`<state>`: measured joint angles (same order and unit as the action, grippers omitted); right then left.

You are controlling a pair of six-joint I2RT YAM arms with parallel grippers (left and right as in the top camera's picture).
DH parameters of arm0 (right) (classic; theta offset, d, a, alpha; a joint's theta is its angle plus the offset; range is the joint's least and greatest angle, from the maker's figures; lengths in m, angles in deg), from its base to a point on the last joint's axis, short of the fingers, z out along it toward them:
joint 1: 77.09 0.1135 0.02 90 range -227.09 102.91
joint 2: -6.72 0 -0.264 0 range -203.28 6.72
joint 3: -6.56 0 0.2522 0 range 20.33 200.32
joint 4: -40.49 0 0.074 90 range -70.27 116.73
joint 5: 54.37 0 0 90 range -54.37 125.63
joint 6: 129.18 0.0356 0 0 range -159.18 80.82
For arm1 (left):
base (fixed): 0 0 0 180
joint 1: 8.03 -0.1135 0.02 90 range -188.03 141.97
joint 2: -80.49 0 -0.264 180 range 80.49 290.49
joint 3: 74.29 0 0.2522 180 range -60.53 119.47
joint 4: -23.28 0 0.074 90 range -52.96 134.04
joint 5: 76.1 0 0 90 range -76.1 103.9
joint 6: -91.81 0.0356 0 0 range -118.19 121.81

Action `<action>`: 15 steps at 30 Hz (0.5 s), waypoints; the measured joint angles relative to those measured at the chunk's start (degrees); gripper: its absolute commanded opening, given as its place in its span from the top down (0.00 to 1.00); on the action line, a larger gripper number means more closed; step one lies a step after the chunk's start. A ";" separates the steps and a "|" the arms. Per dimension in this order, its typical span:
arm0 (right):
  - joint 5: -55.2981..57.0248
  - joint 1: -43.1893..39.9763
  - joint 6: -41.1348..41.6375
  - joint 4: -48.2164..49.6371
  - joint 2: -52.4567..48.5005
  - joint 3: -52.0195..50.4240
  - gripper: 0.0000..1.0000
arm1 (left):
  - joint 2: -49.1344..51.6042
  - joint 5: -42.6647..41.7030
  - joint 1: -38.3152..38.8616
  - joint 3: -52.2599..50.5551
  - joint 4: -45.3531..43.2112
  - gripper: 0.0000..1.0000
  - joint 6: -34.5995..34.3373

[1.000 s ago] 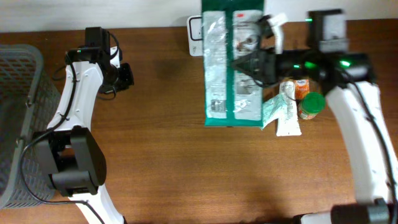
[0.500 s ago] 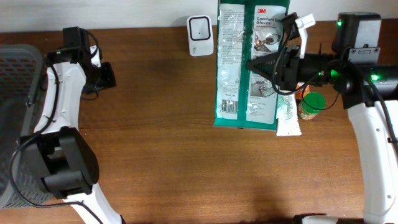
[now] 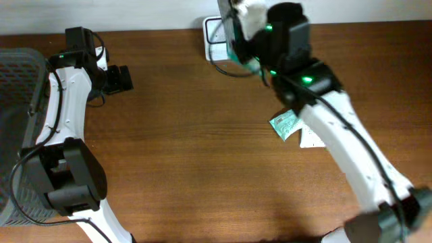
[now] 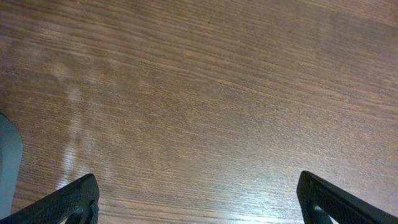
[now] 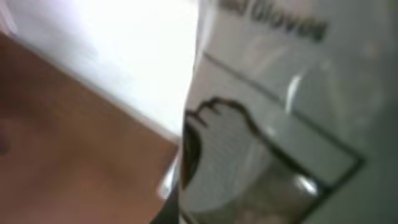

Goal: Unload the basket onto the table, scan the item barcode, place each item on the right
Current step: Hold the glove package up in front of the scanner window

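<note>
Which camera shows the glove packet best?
The right wrist camera: the glove packet fills its right half, blurry, with its hand drawing showing. The overhead camera catches only a green edge beside the right arm. The left wrist camera shows only the table.

Checkout-style lab bench, wooden table (image 3: pixel 189 155), barcode scanner (image 3: pixel 214 35), wire basket (image 3: pixel 17 94)

A blurred glove package (image 5: pixel 280 124) fills the right half of the frame, a glove outline drawn on it. Brown desk (image 5: pixel 68 155) lies lower left, beneath a bright white patch (image 5: pixel 112 37) at upper left.
</note>
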<state>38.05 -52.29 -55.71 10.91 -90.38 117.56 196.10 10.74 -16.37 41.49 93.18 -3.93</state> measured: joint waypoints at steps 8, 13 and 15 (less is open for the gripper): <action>10.32 0.87 -20.72 25.90 -16.46 -0.07 0.96 | 0.00 -0.02 0.00 0.00 0.04 0.01 0.17; 12.17 0.87 -31.15 43.80 -25.97 -0.24 0.96 | 0.00 -0.02 0.00 0.00 0.04 0.01 0.20; 12.15 0.87 -33.81 49.27 -29.40 -0.26 0.96 | 0.00 0.00 0.00 0.00 -0.02 0.01 0.17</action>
<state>50.20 -51.42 -89.52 60.18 -119.78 117.29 196.10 10.74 -16.37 41.49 93.16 -3.75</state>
